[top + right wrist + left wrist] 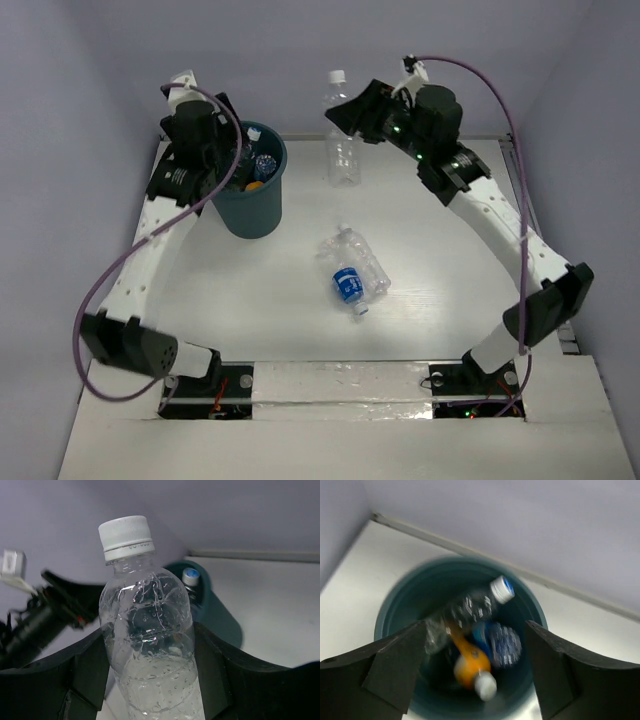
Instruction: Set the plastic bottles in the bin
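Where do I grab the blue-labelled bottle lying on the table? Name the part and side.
Probably from straight above, jaws across the middle of the blue-labelled bottle: it lies flat on its side. A clear bottle lies close alongside, so room is tight.

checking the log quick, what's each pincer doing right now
left pincer: open over the bin, empty
right pincer: shut on the clear bottle

**Teal bin, clear bottles, white caps**

The bin [250, 212] is dark teal. Inside it lie an orange bottle [468, 662] with a white cap, a blue-labelled bottle [501, 644] with pale print, and a clear bottle [465, 611] with dark lettering and a blue-topped white cap. The upright clear bottle [150, 645] is white-capped. On the white table [450, 290], one lying bottle [348, 285] wears a blue label.
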